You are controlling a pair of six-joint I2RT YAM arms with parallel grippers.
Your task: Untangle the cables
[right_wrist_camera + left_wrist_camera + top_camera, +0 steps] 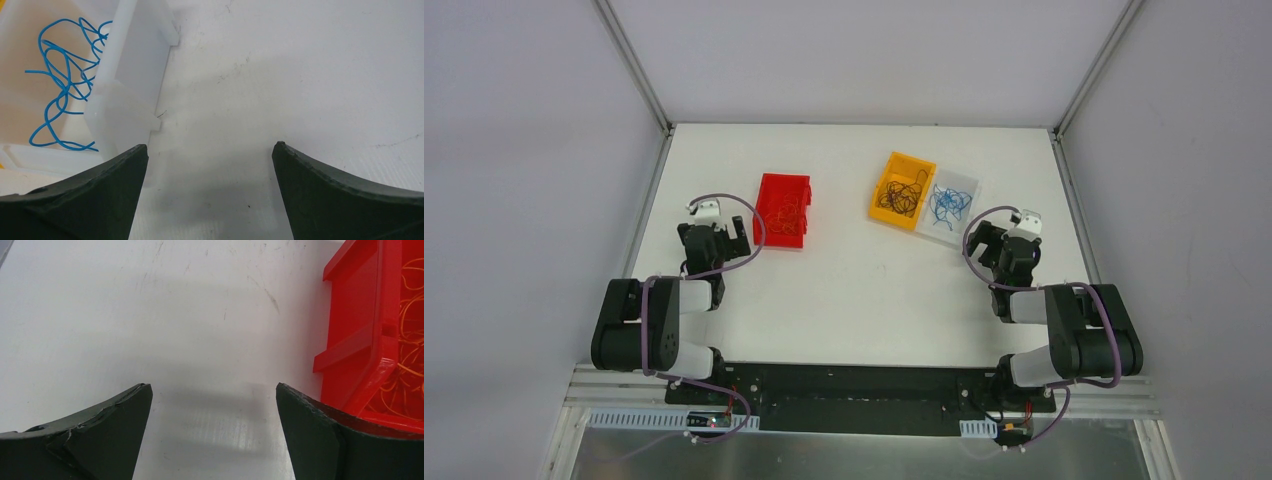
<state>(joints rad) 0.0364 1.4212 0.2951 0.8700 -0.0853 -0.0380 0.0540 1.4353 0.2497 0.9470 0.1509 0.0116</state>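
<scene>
The cables lie sorted by colour in three bins. Orange cables (786,212) fill the red bin (767,190), and they show orange in the left wrist view. Black cables (905,194) sit in the orange bin (887,168). Blue cables (949,203) curl in the white bin (969,185), and the right wrist view shows the same blue cables (62,85). My left gripper (727,230) (214,387) stands open over bare table just left of the red bin (360,335). My right gripper (984,240) (210,146) is open over bare table just right of the white bin (127,90). Neither holds anything.
The white table (864,290) is fenced by grey walls and metal posts at the back corners (667,128). The orange and white bins touch side by side at the back right. Purple arm cables loop above both wrists (744,215).
</scene>
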